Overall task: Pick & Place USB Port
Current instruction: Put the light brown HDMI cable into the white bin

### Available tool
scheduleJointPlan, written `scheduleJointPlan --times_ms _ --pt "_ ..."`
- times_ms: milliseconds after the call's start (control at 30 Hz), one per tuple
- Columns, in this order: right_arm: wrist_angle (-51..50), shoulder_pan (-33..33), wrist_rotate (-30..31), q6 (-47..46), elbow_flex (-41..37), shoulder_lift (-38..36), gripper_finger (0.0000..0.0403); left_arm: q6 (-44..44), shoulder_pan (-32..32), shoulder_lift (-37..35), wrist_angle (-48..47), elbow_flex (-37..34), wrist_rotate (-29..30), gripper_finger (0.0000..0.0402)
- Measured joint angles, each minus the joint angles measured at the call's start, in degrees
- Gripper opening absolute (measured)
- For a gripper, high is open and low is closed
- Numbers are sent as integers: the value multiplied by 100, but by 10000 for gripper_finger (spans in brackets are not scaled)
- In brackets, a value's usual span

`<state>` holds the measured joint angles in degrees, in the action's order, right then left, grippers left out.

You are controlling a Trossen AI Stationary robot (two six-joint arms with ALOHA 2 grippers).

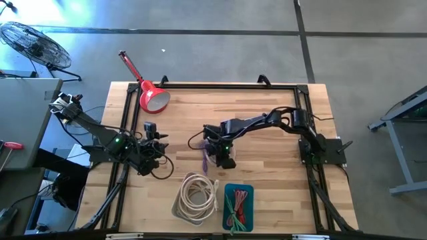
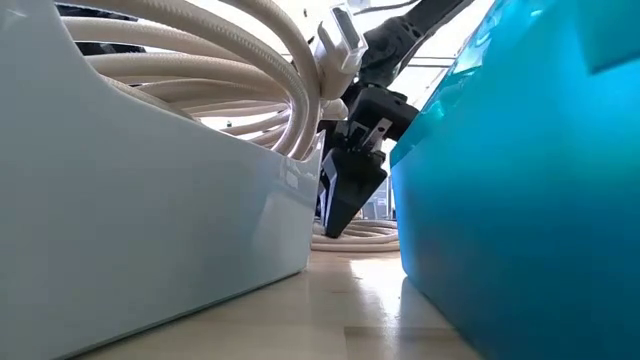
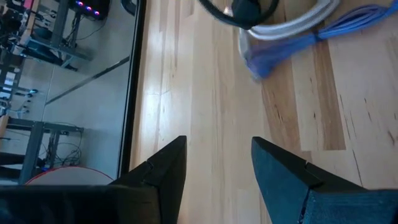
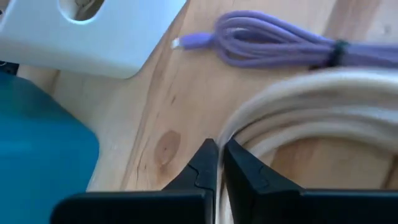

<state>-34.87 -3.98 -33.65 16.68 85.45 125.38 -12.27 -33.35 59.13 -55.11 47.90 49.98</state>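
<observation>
With my right gripper [image 4: 217, 163] down at the middle of the table [image 1: 280, 180], the fingers are pinched nearly all the way together, and what sits between the tips looks like a strand of the white cable [image 4: 311, 106] coiled on the wood. I can't swear the strand is actually pinched and not just brushing the tips, but the loop runs right into the gap. This stuff is light and floppy, with a slick rubbery jacket, so I figure it will sag and swing as soon as it's lifted, and a single strand could slide through the pads. Grabbing where several loops lie bundled, or near the stiff plug end, seems the safer bet to me.

Just beyond the white coil lies a purple cable [image 4: 280, 46], tied in a bundle, plug pointing toward the white tray [image 4: 93, 37]. That tray already has a cream-coloured coil [image 1: 198, 193] in it, and right beside it is the blue tray [image 1: 250, 190] holding red and green cables [image 1: 237, 207]. Both trays sit near the front edge, close to where I'm working.

My left gripper [image 3: 214, 171] waits off at the left side, fingers spread with nothing between them, just bare wood below. A red lamp [image 1: 152, 99] sits at the far corner.
</observation>
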Motion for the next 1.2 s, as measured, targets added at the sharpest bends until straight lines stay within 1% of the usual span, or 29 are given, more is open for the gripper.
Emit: scheduleJointPlan --times_ms 67,167,500,567,767,900,1100,1200 --pt "-21 58 214 1 -3 -82 7 -2 1 0 17 0 -11 173" --pt "-133 160 832 0 -19 -298 4 -2 0 0 18 0 -26 173" --pt "-727 677 3605 -376 -17 -1236 2 1 -1 0 130 0 -35 173" --pt "-764 806 4011 -445 -17 -1423 1 0 -1 0 147 0 -34 173" --pt "-757 1217 4345 -578 -13 -1971 1 0 -1 0 360 0 51 173" --pt "-529 1588 4274 -630 -13 -2350 1 0 -1 0 617 -126 59 173" --pt "230 2186 3663 -648 -11 -2770 0 -2 -1 0 1099 -438 61 173" --pt "725 2458 3094 -645 -10 -2860 0 -17 -3 0 1265 -459 12 173"
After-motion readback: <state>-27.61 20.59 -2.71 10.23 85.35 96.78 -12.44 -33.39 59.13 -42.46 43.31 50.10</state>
